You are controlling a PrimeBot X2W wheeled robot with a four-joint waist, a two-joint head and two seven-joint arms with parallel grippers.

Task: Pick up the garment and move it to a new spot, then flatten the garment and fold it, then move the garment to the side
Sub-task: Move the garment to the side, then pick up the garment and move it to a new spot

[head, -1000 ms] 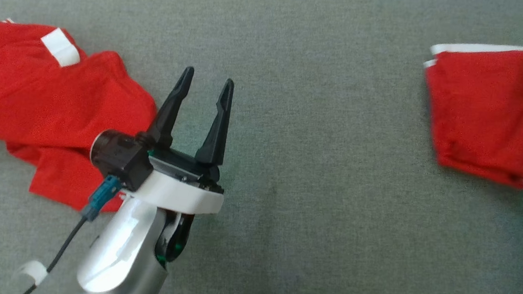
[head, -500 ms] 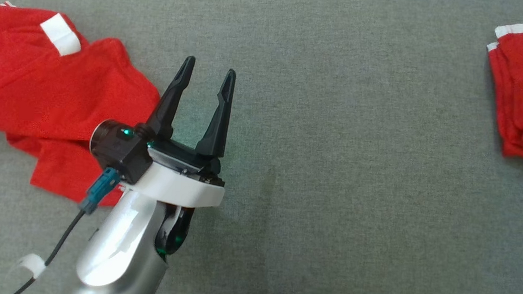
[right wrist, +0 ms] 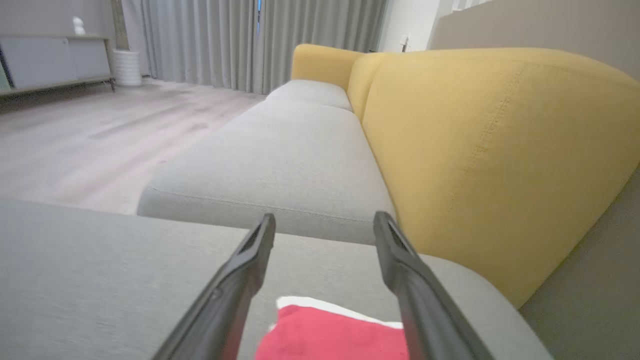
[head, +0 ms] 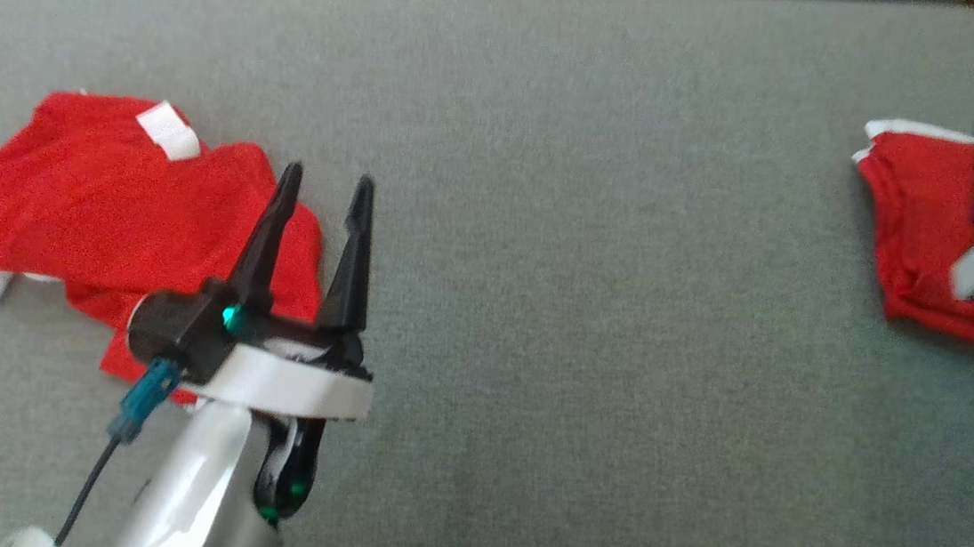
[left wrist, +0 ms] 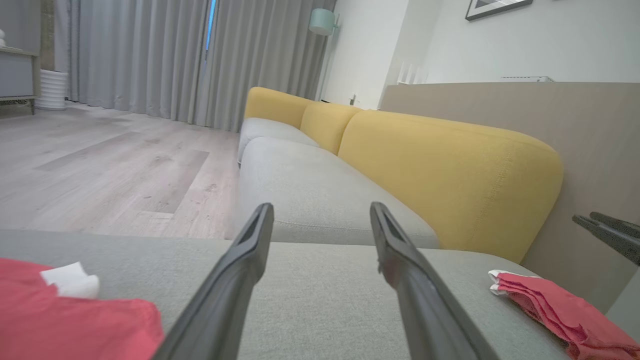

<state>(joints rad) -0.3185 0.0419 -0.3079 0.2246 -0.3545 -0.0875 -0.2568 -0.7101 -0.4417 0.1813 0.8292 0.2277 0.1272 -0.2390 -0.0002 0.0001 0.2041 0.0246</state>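
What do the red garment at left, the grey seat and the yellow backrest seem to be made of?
Left red garment: soft matte cloth, probably a knit; it wrinkles and folds. Grey seat: woven upholstery, matte, with fine grain. Yellow backrest: padded cloth upholstery, matte, with a stitched seam.

You've a plain grey seat cushion (head: 590,319). On its left, a loose red garment (head: 83,199) with white trim; on its right, a folded red garment (head: 921,217) edged white. Beyond the cushion, a mustard-yellow backrest (left wrist: 440,170). Your left claw (head: 327,178) and right claw (right wrist: 325,217) have black fingers.
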